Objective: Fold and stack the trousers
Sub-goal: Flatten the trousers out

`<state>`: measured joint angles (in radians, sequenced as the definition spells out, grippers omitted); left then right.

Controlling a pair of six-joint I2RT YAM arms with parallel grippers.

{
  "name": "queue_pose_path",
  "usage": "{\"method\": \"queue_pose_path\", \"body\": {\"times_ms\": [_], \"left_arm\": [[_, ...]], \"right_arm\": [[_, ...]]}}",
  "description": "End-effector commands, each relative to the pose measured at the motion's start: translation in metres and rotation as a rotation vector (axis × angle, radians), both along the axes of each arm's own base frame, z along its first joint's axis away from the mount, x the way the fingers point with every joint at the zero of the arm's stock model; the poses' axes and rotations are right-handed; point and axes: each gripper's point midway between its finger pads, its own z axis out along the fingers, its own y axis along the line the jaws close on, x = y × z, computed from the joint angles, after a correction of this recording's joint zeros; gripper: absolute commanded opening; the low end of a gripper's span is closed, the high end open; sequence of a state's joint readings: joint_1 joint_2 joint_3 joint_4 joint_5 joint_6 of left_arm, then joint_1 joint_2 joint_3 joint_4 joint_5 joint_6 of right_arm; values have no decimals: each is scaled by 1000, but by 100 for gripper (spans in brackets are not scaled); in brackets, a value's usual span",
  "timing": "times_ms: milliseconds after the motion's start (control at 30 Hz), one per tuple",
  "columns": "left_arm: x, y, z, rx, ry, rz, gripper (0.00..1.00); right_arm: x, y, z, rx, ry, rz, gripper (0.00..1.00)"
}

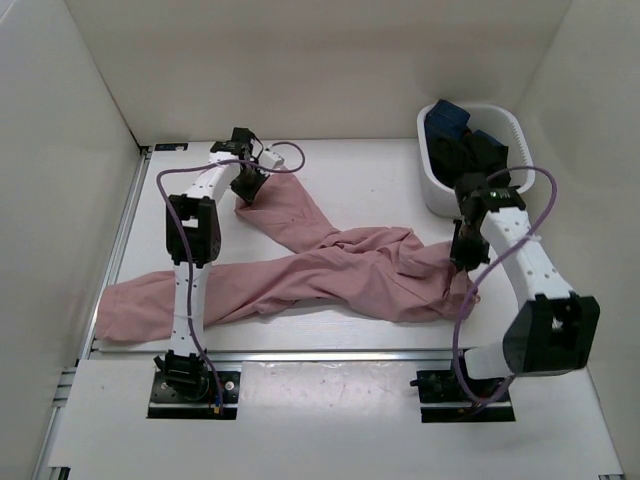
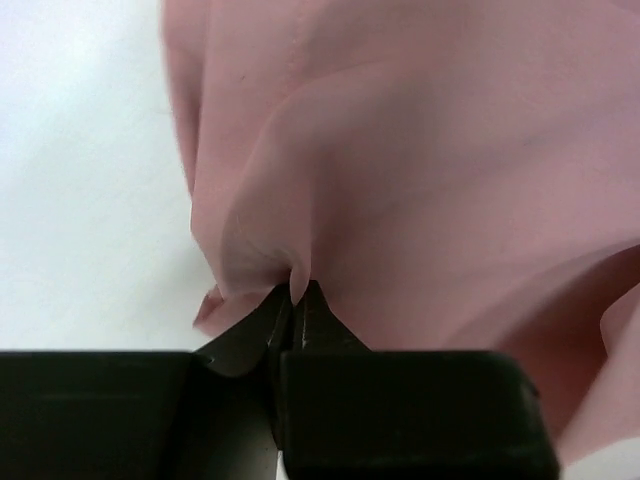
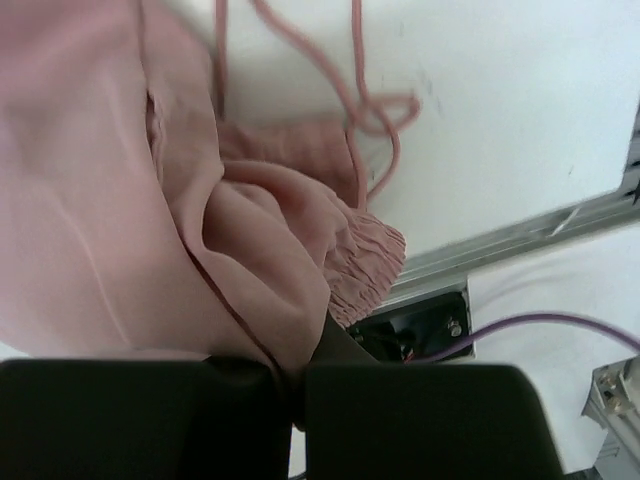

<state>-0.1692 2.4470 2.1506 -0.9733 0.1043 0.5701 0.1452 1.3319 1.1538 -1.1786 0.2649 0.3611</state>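
Note:
The dusty-pink trousers [image 1: 330, 265] lie spread on the white table, one leg running to the front left, the other to the back left. My left gripper [image 1: 247, 190] is shut on the cuff end of the back leg; in the left wrist view its jaws pinch a fold of the trousers [image 2: 400, 180] at the left gripper [image 2: 297, 300]. My right gripper [image 1: 462, 258] is shut on the waist end of the trousers [image 3: 240, 230], pinched at the right gripper [image 3: 300, 375]. The gathered waistband [image 3: 365, 255] and drawstring [image 3: 375, 115] hang beside it.
A white basket [image 1: 440, 180] with dark navy clothes [image 1: 465, 140] stands at the back right, just behind the right arm. White walls enclose the table on the left, back and right. A metal rail [image 1: 340, 352] runs along the table's front edge.

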Motion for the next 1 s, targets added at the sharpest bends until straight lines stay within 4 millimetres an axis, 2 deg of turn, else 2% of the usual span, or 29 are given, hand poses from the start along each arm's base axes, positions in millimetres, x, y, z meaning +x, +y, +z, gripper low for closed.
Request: {"method": "queue_pose_path", "body": {"times_ms": [0,33,67,100,167,200,233,267,300,333,400,433,467,500,533,567,600,633,667,700,733,767,800,833,867,967], "left_arm": [[41,34,61,30,-182,106,14],[56,49,90,23,-266,149,14],[68,82,122,41,-348,214,14],[71,99,177,44,-468,251,14],[67,129,238,74,-612,287,14],[57,157,261,109,-656,318,14],[36,170,295,120,-706,335,14],[24,183,310,135,-729,351,14],[8,207,318,170,-724,373,14],[-16,214,325,190,-713,377,14],[-45,230,318,236,-650,368,14],[-74,242,302,247,-572,385,14],[-90,248,293,258,-524,388,14],[-105,253,283,273,-471,379,14],[-138,258,259,273,-349,389,14],[-155,260,248,280,-288,394,14],[-172,261,237,273,-231,405,14],[-201,264,215,271,-138,407,14],[-219,261,202,258,-73,412,14],[-243,256,188,246,10,405,14],[-265,261,177,262,69,416,14],[-297,255,157,267,147,417,14],[-315,255,149,281,183,416,14],[-335,266,145,320,214,427,14],[-358,263,136,333,241,427,14],[-395,273,132,362,282,448,14]], "right_arm": [[72,-8,25,2,-138,9,0],[83,-17,33,-27,-146,1,0],[95,-28,42,-32,-160,-29,0],[122,-37,61,-45,-212,-43,0],[138,-52,81,-49,-249,-88,0],[148,-59,87,-68,-270,-103,0],[159,-61,108,-78,-331,-109,0],[164,-63,116,-91,-354,-104,0],[164,-69,124,-103,-369,-117,0],[165,-69,128,-103,-381,-118,0],[158,-66,132,-91,-401,-114,0],[154,-66,131,-91,-403,-114,0],[144,-65,133,-88,-411,-123,0],[130,-70,116,-120,-354,-132,0],[120,-72,120,-129,-378,-149,0],[113,-71,114,-129,-371,-149,0],[96,-70,88,-126,-306,-157,0],[84,-66,87,-103,-330,-171,0],[79,-63,78,-90,-332,-176,0],[68,-62,68,-86,-308,-189,0],[50,-59,48,-70,-275,-214,0],[39,-57,39,-67,-256,-227,0],[29,-59,32,-77,-242,-248,0],[19,-59,32,-77,-271,-292,0],[1,-59,16,-85,-228,-312,0],[-18,-58,16,-60,-298,-401,0]]}}
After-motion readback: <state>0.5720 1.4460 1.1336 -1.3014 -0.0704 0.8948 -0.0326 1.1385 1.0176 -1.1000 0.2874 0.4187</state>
